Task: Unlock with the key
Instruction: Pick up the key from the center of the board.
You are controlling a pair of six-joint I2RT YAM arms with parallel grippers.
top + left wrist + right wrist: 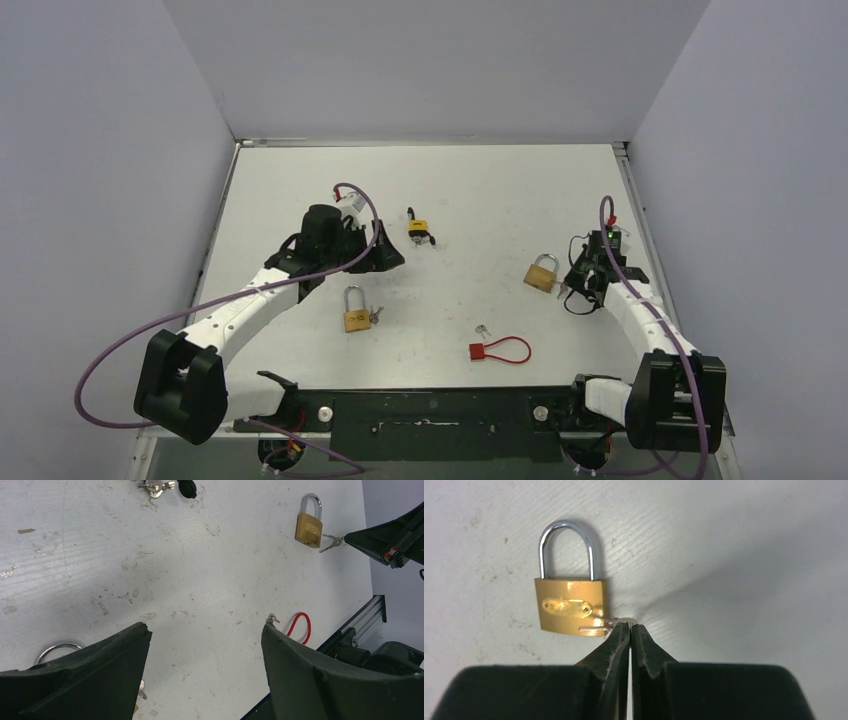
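Observation:
A brass padlock [570, 606] with a closed steel shackle lies flat on the white table; it shows in the top view [541, 273] and the left wrist view [308, 526]. My right gripper [629, 625] is shut on the head of a small silver key [596, 626] whose blade lies at the padlock's lower edge. My left gripper [206, 632] is open and empty over bare table, at centre left in the top view [385, 255].
A second brass padlock [356, 312] with a key lies near the left arm. A small yellow-and-black lock [419, 228] sits mid-table. A red cable lock [500, 350] with a key lies near the front edge. Grey walls enclose the table.

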